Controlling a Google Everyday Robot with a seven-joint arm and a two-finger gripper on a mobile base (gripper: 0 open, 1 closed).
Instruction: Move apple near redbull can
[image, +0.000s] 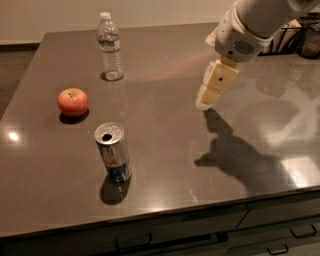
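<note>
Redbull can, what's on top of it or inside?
Nothing rests on the redbull can; its silver top shows a dark opening, but any contents are hidden. The pincer hangs over the table, well to the right.

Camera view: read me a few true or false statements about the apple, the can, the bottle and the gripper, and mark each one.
1. The apple rests on the table, apart from the redbull can. True.
2. The redbull can lies on its side. False: it stands upright.
3. The gripper is gripping the apple. False: it hovers over the table, well off to the right of the apple in the picture.
4. The water bottle stands farther back on the table than the apple. True.
</note>
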